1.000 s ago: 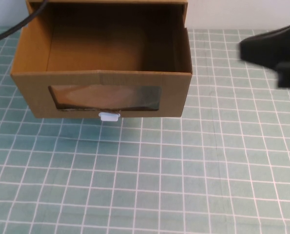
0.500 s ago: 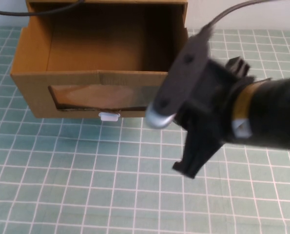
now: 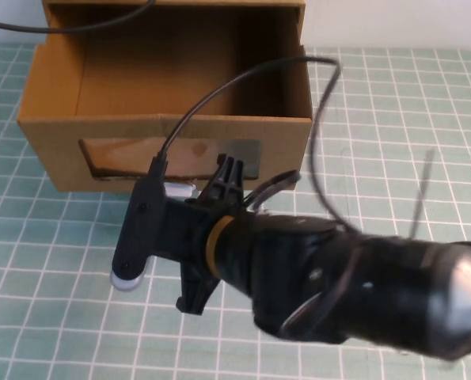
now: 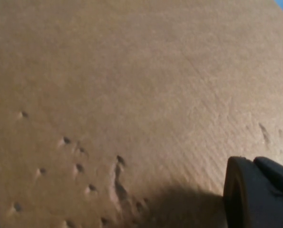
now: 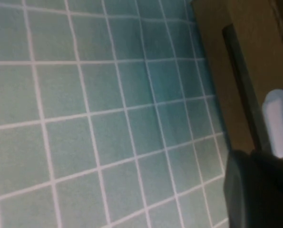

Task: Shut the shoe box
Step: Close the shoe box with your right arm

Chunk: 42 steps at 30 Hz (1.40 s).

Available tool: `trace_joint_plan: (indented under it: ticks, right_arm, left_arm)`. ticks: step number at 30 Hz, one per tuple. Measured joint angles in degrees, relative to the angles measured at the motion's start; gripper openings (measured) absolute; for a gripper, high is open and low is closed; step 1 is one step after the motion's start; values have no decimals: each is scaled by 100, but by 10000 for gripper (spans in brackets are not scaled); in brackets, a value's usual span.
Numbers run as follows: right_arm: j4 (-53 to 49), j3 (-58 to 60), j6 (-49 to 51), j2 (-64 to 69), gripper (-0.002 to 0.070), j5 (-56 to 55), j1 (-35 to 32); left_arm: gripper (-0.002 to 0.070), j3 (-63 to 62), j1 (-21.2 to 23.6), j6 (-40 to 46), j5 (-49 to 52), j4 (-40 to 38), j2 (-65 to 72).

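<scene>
The right gripper [image 3: 189,237] sits at lower centre of the high view, just in front of the shoe box [image 3: 164,99], but its fingers are hidden behind the wrist housing and camera mount, so whether they are apart or together cannot be told. In the right wrist view only a dark blurred piece of it [image 5: 260,190] shows at lower right. The right arm fills the lower right of the high view, blurred, with a black cable looping above it.

The left gripper [image 4: 260,197] appears only in its own wrist view, as two dark rounded tips side by side at lower right against dented brown cardboard [image 4: 131,95]; its finger state cannot be told either.

The box's white pull tab [image 3: 180,189] is partly covered by the arm in the high view; it shows as a pale blur [image 5: 278,124] at the right edge of the right wrist view.

A green mat [image 3: 61,301] with a white grid covers the table.

The box occupies the upper left of the high view, facing the camera and open at the top. The interior looks bare brown cardboard. The window [image 3: 140,157] in its front is partly hidden.
</scene>
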Motion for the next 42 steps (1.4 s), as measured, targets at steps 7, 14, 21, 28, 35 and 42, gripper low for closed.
trace_joint_plan:
  ticks: [7, 14, 21, 28, 35, 42]
  right_arm:
    - [-2842, -11, 2752, 657, -14, 110, 0]
    - [-3605, -618, 3631, 1110, -14, 52, -292]
    - [-3591, -1436, 3660, 1572, -13, -780, -758]
    - [-3544, -2017, 3722, 1934, -14, -1496, -1012]
    - [-3544, -2102, 3734, 1977, -14, -1771, -1072]
    - [-2530, -1943, 2604, 1765, -14, -1229, -803]
  left_arm:
    - [-5, 0, 0, 20, 0, 12, 0]
    - [-5, -8, 0, 20, 0, 25, 0]
    - [-5, -8, 0, 20, 12, -36, 0]
    - [-5, -8, 0, 20, 47, -205, 0]
    - [-5, -8, 0, 41, 47, -219, 7]
    - [-5, -8, 0, 41, 47, -219, 56]
